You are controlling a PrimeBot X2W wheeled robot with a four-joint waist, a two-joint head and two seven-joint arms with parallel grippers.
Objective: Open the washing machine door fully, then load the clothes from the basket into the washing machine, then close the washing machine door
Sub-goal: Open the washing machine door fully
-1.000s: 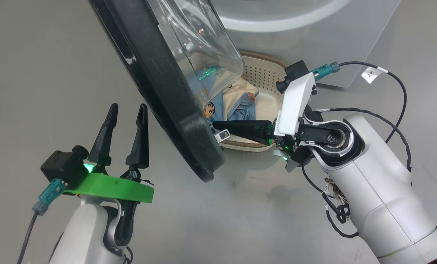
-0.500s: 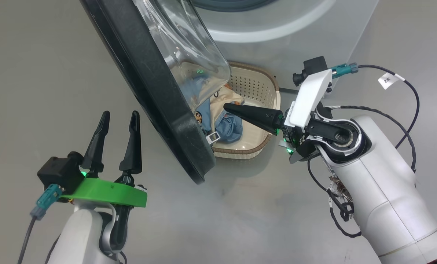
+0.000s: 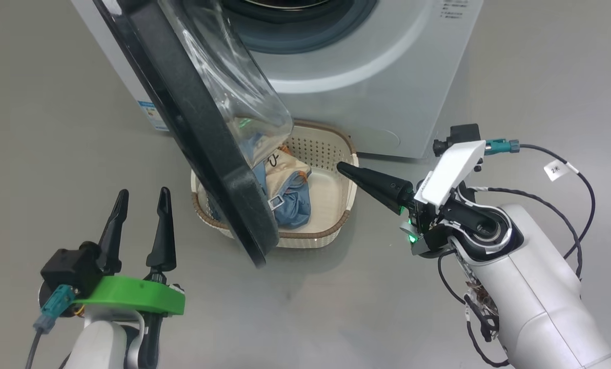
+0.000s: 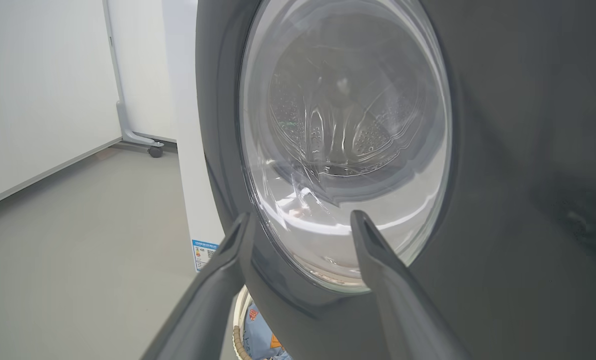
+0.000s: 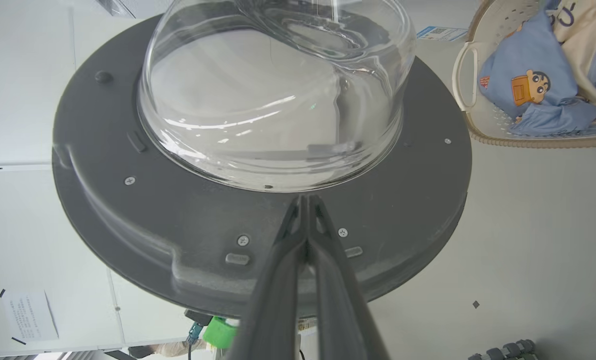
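Head view: the right gripper (image 3: 344, 169), which a second ago had its tip against the door's (image 3: 203, 154) inner edge, has drawn back from the door. It now points at it from the far rim of the basket (image 3: 331, 141), fingers pressed together on nothing. The whole picture has also shifted, so the camera has moved and more of the machine (image 3: 367, 66) shows behind the door. The door stands out edge-on from the machine, apparently pushed open but perhaps not fully. It overhangs the basket's near side, which could hamper the reach for the clothes (image 3: 287, 202). These lie heaped in the basket's door-side half, and the half away from the door is bare. The left gripper (image 3: 144, 192) hovers on the door's outer side, fingers spread and empty.

Left wrist view: the left gripper (image 4: 302, 216) faces the door's (image 4: 503, 150) outer face, close but not touching. The drum (image 4: 328, 130) shows through the glass, with no garment visible in it. The basket (image 4: 238, 325) and a scrap of blue cloth peek from under the door.

Right wrist view: the closed right fingers (image 5: 298, 260) aim at the door's (image 5: 103, 175) inner face. Beside the door the basket (image 5: 465, 75) holds blue printed clothes (image 5: 528, 85) and a cream piece (image 5: 588, 40).
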